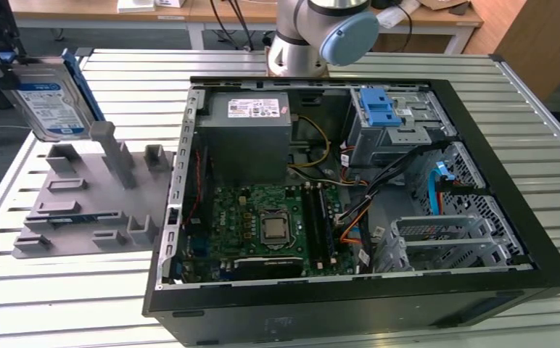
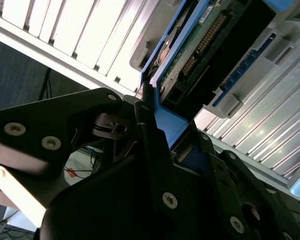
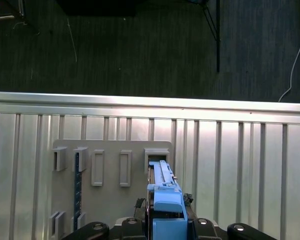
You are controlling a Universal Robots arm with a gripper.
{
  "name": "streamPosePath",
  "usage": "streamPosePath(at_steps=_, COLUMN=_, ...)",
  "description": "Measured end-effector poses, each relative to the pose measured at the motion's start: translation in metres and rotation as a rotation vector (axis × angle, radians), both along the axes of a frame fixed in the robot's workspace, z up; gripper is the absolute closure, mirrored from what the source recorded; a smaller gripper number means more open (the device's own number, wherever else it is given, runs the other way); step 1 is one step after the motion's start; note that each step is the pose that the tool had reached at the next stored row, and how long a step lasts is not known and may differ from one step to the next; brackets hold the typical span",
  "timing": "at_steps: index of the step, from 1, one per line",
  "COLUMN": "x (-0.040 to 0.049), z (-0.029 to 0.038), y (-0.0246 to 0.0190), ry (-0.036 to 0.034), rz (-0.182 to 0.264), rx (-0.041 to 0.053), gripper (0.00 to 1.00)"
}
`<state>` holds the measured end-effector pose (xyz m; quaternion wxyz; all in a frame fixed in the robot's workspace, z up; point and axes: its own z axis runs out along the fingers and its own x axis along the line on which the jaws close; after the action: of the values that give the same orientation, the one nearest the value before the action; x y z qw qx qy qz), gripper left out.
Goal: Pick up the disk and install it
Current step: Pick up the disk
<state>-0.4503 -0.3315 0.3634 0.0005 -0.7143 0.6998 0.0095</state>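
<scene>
The disk (image 1: 53, 101), a silver drive with a white-and-blue label in a blue carrier bracket, hangs upright at the exterior view's far left, just above the grey holder fixture (image 1: 86, 203). My gripper (image 1: 4, 65) is shut on its upper edge. The second wrist view has the black fingers (image 2: 145, 130) clamped on the blue bracket (image 2: 167, 122), with the disk's green circuit side (image 2: 190, 55) beyond them. In the first wrist view the disk's blue-framed edge (image 3: 165, 200) sticks out from the gripper (image 3: 165, 222) over the fixture's slots (image 3: 110, 170).
An open computer case (image 1: 178, 217) lies on the slatted metal table (image 1: 67, 304) toward the exterior view's right. Inside are a grey power supply (image 1: 251, 130), a motherboard (image 1: 270, 225), a drive cage with a blue latch (image 1: 381, 109) and a metal drive bay (image 1: 454, 239). The arm's base (image 1: 309, 36) stands behind the case.
</scene>
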Motion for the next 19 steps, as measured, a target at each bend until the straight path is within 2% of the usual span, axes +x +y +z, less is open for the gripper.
streamPosePath(at_steps=19, x=0.0, z=0.0051, y=0.0, ry=0.0, rz=0.0, rx=0.0, gripper=0.64)
